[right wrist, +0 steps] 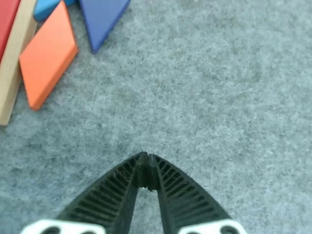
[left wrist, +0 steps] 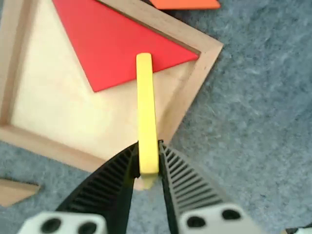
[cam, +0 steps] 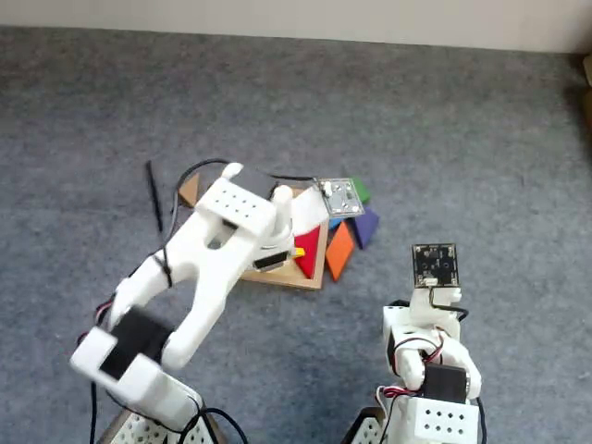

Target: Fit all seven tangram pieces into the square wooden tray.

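L tool (left wrist: 147,146) pinches the yellow piece (left wrist: 145,97) on edge, over the tray (left wrist: 48,144) near a corner. The piece's far end sits above the red triangle (left wrist: 122,44). R tool (right wrist: 146,168) is pressed together, holding nothing, over bare counter (right wrist: 219,97).

Progress looks early. In the tray, only the red triangle lies flat, tucked vs. one rim; the tray floor that shows is otherwise bare. Yellow not yet set down.

Outside on the counter:
- orange piece (right wrist: 46,53), just beside the tray
- blue triangle (right wrist: 100,17)
- light-blue piece (right wrist: 46,7)
- green piece (cam: 360,191), farther off
- tan triangle (left wrist: 14,190), by another side of the tray

So approx. 1 of 7 in, 1 in hand, 5 to go.
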